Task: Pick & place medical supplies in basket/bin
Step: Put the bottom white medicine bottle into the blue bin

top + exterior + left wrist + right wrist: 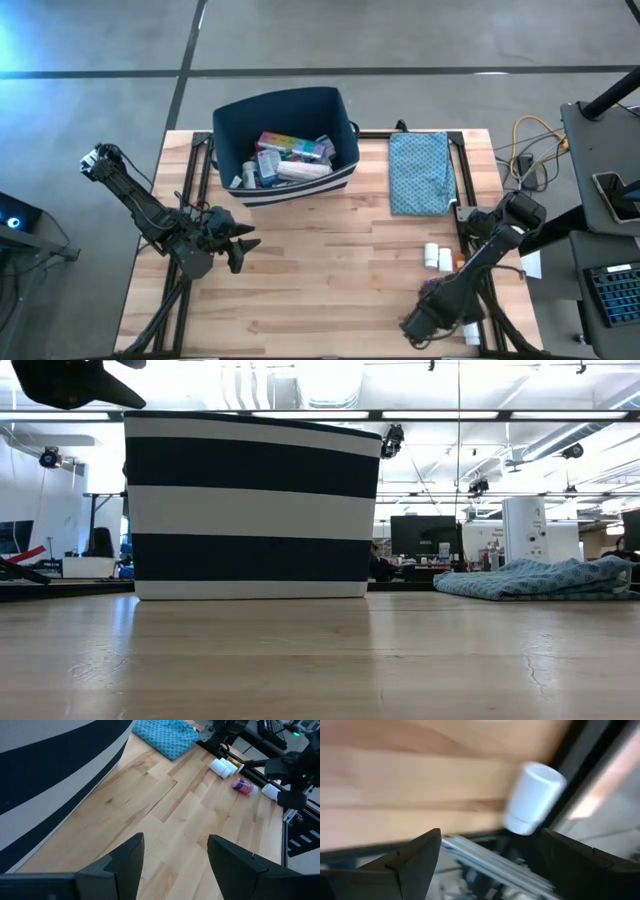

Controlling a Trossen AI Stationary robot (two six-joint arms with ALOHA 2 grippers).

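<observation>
Wooden table [330, 270]: navy bin [286, 145], teal pouch [420, 172], white bottles [437, 257].

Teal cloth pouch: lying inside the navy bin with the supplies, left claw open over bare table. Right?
Not quite. The teal cloth pouch lies on the table beside the navy bin, not inside it; the high view shows this. The left claw is open over bare table.

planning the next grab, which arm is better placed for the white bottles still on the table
Right. Its open pincer hovers at a white bottle near the table's right edge; the left pincer, also open, sits far across the table.
</observation>
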